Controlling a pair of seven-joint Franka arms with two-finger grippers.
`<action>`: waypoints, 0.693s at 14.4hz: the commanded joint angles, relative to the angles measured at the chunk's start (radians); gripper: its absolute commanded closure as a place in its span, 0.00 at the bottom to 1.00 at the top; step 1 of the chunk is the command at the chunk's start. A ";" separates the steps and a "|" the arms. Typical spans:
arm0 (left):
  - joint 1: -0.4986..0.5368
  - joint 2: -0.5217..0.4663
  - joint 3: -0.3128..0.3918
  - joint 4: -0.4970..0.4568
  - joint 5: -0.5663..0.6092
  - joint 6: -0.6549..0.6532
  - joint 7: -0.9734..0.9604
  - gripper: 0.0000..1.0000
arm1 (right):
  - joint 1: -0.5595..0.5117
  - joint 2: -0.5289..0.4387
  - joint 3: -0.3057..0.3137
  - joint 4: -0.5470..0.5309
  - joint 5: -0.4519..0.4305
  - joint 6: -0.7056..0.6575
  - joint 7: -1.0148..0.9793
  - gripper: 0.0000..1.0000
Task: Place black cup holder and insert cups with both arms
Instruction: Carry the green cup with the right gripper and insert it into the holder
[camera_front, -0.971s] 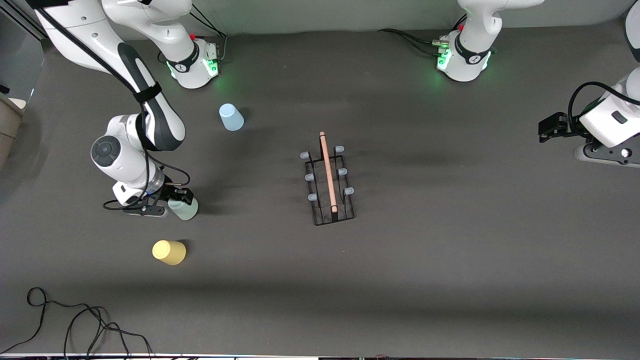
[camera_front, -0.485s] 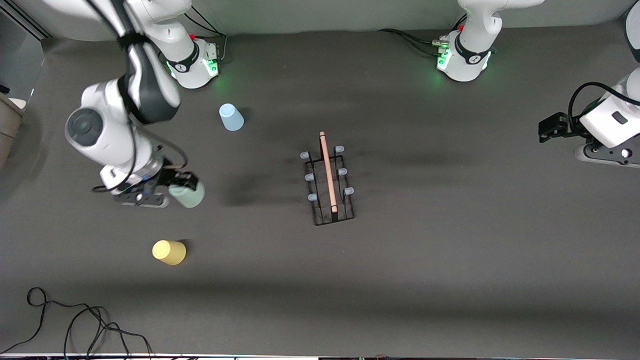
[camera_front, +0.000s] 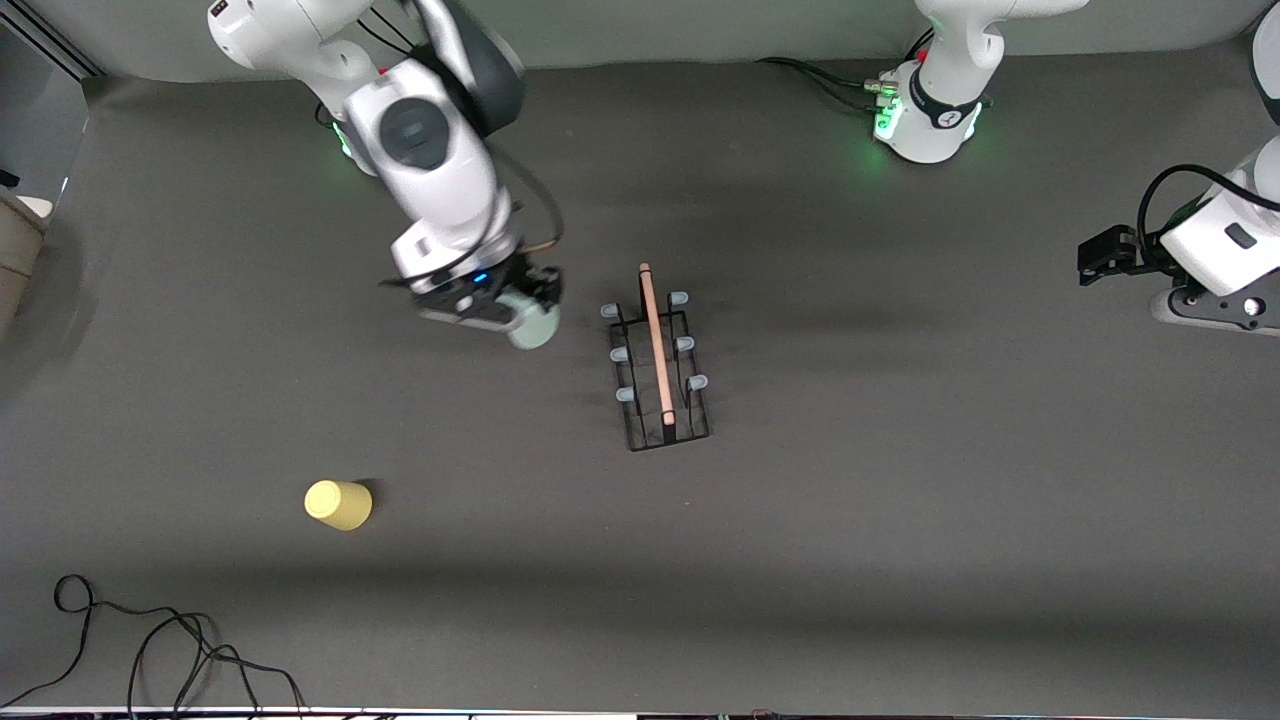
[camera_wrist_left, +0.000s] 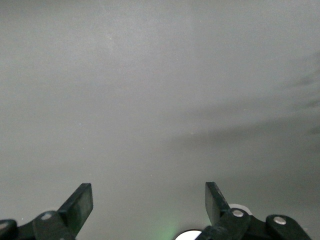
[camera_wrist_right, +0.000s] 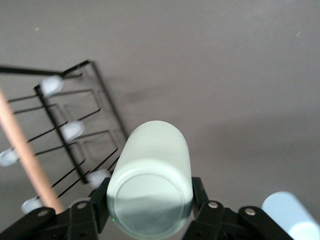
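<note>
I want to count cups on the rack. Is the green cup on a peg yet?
Not yet. The mint green cup is clamped in the right tool, beside the black cup holder.

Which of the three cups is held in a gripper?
The mint green cup, clamped in the right gripper beside the black rack. The yellow cup and pale blue cup stand on the table.

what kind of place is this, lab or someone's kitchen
Most likely a robotics lab, not a kitchen. Two white arms are bolted onto a dark grey table, loose cables trail along its near edge, and only test props sit out: a black cup holder, a yellow cup and a pale blue cup.
</note>
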 joint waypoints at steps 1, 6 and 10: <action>0.006 -0.001 -0.003 0.006 -0.010 -0.012 0.006 0.00 | 0.083 0.061 -0.013 0.075 0.008 -0.012 0.126 0.80; 0.009 -0.001 -0.003 0.006 -0.010 -0.018 0.006 0.00 | 0.111 0.172 -0.013 0.164 0.007 0.014 0.193 0.80; 0.009 -0.001 -0.003 0.006 -0.012 -0.020 0.005 0.00 | 0.121 0.227 -0.013 0.166 0.006 0.067 0.193 0.79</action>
